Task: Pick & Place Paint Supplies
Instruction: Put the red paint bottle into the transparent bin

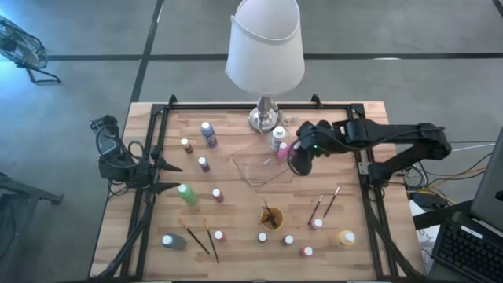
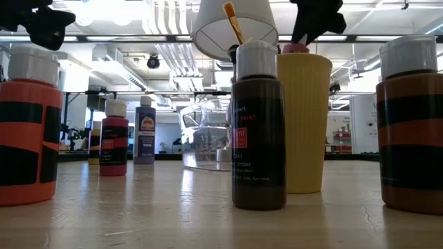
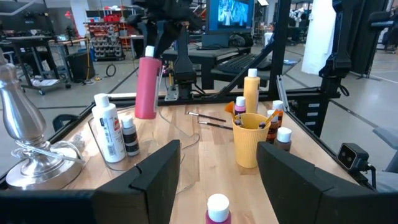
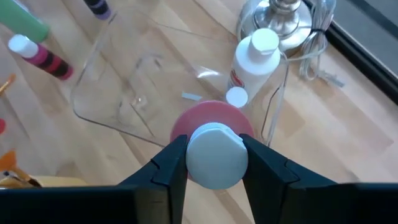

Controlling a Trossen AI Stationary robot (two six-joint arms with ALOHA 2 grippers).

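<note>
The right gripper (image 4: pixel 212 163) hangs over the right edge of the clear tray (image 1: pixel 259 167), clenched on the white cap of a pink bottle (image 3: pixel 146 87). The bottle hangs upright, cap up and base down, its long axis vertical, lifted clear of the table (image 1: pixel 236 251). Just beside it, at the tray's corner toward the lamp (image 1: pixel 266 55), stand a taller white bottle (image 4: pixel 255 62) and a small dark one (image 3: pixel 130 137), both upright.

The left gripper (image 1: pixel 169 177) waits at the table's left side, fingers spread and holding nothing, pointing across toward the tray. A green bottle (image 1: pixel 188 193) stands upright just past those fingertips.

The other bottles stand upright and scattered: a blue one (image 1: pixel 208 134) well back on the left, small ones along the front edge, a yellow one (image 1: pixel 346 237) at front right. Two brushes (image 1: pixel 203 240) lie flat at front left, two more (image 1: pixel 324 206) at right, all angled. The yellow cup (image 1: pixel 272 218) stands in front of the tray with brushes leaning in it.
</note>
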